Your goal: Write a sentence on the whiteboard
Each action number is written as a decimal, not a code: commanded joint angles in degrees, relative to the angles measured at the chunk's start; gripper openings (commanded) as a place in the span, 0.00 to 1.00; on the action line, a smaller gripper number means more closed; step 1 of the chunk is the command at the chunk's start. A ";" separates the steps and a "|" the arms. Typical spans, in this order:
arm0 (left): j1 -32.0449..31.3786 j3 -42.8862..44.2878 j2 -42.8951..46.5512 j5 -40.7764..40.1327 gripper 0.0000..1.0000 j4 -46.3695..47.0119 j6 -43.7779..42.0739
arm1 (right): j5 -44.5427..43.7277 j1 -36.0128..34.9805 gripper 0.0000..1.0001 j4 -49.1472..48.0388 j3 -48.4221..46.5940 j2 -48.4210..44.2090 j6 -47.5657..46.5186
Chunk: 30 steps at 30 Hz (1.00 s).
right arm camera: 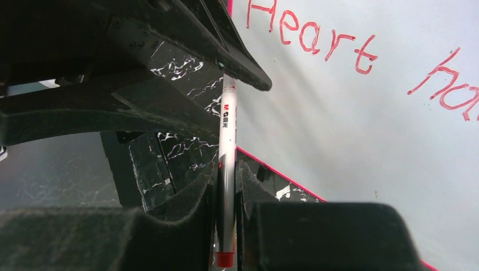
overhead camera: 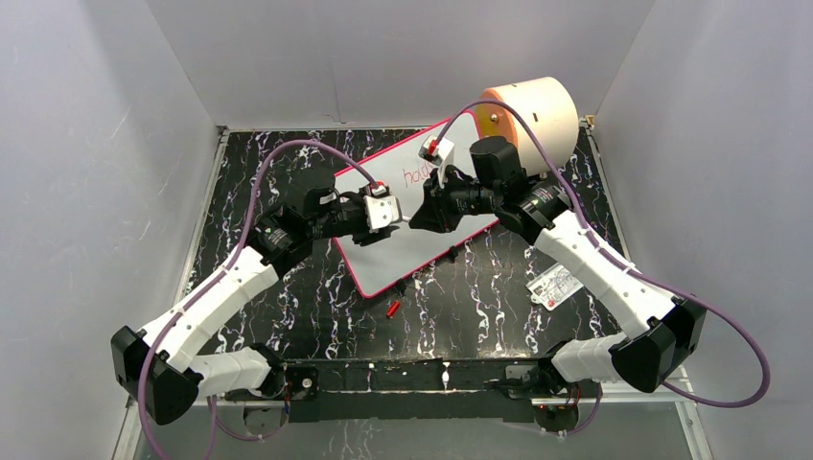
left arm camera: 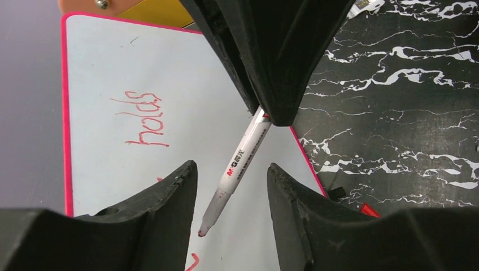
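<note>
Black right claw (right arm camera: pixel 226 176) is clenched on a white marker (right arm camera: pixel 227 135). The marker's red nib hangs over the whiteboard (overhead camera: pixel 407 257); contact cannot be told. The left claw (left arm camera: pixel 231 168) stands partly spread, a finger on either side of the marker's front end, not gripping it. The whiteboard lies slanted mid-table toward the far edge, bearing the red sentence (right arm camera: pixel 308 36). A cream cylinder (overhead camera: pixel 539 107) stands at the table's (overhead camera: pixel 479 311) far right corner. A red cap (overhead camera: pixel 392 308) lies by the board's near corner.
</note>
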State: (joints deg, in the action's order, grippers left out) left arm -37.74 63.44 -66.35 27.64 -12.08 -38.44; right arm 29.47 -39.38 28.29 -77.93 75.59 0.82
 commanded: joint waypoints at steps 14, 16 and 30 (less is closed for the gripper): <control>-0.40 -3.73 0.39 4.88 0.11 4.08 -2.65 | 4.09 0.18 0.00 -6.55 0.63 0.50 1.93; -0.40 -4.49 0.93 4.80 0.01 4.52 -3.01 | 2.71 0.18 0.00 -7.93 1.32 -0.04 3.59; -0.33 -6.42 2.55 1.52 0.00 6.32 -1.69 | 2.44 0.13 0.47 -13.87 4.86 -0.96 10.44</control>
State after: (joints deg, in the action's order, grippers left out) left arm -38.00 56.60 -65.67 30.35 -7.51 -41.30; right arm 31.99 -39.03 19.40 -73.23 76.12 8.56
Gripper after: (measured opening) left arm 0.098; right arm 0.453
